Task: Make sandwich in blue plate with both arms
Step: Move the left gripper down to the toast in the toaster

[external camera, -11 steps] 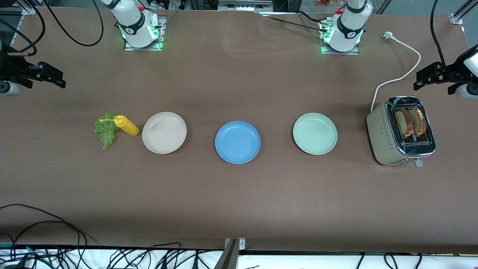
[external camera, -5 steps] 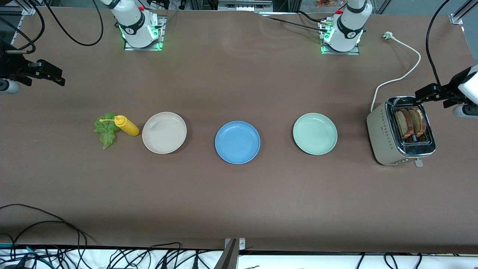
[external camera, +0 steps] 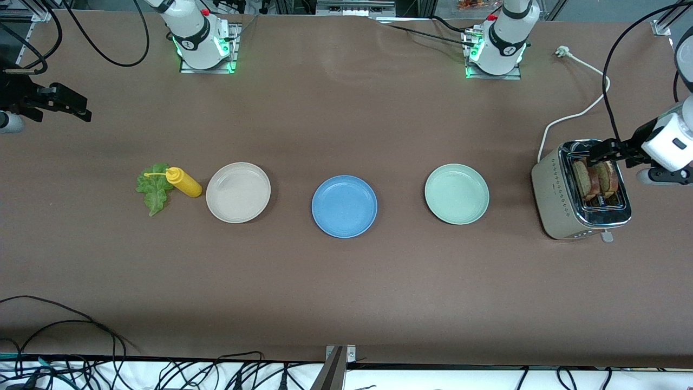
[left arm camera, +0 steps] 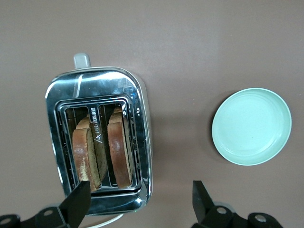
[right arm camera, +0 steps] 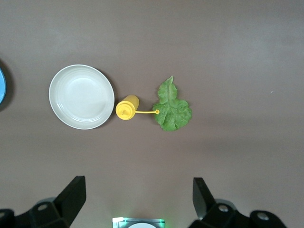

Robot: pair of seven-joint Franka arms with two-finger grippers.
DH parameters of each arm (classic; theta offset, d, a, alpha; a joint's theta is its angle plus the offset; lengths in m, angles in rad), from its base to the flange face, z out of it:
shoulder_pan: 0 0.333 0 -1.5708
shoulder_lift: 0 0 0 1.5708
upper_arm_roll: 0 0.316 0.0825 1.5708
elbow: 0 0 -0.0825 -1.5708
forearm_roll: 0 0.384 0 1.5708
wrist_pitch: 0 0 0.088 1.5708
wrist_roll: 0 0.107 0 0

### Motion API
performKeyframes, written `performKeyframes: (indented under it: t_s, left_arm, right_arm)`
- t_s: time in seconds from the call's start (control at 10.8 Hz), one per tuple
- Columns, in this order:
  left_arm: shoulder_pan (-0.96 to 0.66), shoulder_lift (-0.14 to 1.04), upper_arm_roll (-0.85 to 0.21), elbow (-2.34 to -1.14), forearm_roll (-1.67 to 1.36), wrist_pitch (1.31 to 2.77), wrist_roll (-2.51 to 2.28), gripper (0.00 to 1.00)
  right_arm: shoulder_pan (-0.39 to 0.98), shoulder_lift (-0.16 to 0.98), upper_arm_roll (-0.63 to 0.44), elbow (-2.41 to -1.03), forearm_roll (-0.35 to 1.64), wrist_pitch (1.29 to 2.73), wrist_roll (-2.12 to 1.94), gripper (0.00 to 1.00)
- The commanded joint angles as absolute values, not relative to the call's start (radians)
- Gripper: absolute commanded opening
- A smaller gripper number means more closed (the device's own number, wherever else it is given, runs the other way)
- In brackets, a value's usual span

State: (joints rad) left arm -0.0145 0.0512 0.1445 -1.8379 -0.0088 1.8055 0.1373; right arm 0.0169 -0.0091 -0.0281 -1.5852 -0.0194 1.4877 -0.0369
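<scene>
The blue plate [external camera: 344, 206] sits bare at the middle of the table; its edge [right arm camera: 1, 85] shows in the right wrist view. Two toasted bread slices [external camera: 583, 179] [left arm camera: 85, 154] stand upright in the toaster [external camera: 552, 189] at the left arm's end. My left gripper [external camera: 598, 154] [left arm camera: 140, 197] hangs open over the toaster's end that lies farther from the front camera, holding nothing. A green lettuce leaf [external camera: 154, 189] [right arm camera: 173, 109] lies flat at the right arm's end. My right gripper [external camera: 81, 108] [right arm camera: 137, 192] is open and empty, high over the bare table near that end's edge.
A yellow squeeze bottle [external camera: 184, 182] lies between the lettuce and a cream plate [external camera: 238, 192]. A mint-green plate [external camera: 456, 194] [left arm camera: 251, 126] sits between the blue plate and the toaster. The toaster's white cord [external camera: 582, 111] runs toward the left arm's base.
My left gripper has come down closer over the toaster. My right gripper has drifted slightly toward the table's edge. Nothing on the table moved.
</scene>
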Motion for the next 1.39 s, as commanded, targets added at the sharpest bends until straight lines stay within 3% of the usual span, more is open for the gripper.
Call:
performKeyframes:
  t_s: [0.0, 0.65, 1.21, 1.3]
  left_arm:
    - [-0.015, 0.046, 0.152, -1.926, -0.018, 1.885, 0.133, 0.93]
    - [-0.014, 0.103, 0.166, -2.005, 0.031, 1.980, 0.118, 0.86]
    - [-0.012, 0.132, 0.190, -2.006, 0.032, 1.996, 0.121, 0.75]
    - [-0.012, 0.133, 0.190, -2.006, 0.032, 1.996, 0.121, 0.69]
  right_arm:
    - [0.018, -0.003, -0.026, -1.560, -0.034, 1.465, -0.032, 1.00]
    - [0.015, -0.003, -0.029, -1.548, -0.032, 1.462, -0.032, 1.00]
    - [0.015, 0.000, -0.044, -1.546, -0.031, 1.482, -0.031, 1.00]
    - [0.015, 0.000, -0.044, -1.546, -0.035, 1.482, -0.031, 1.00]
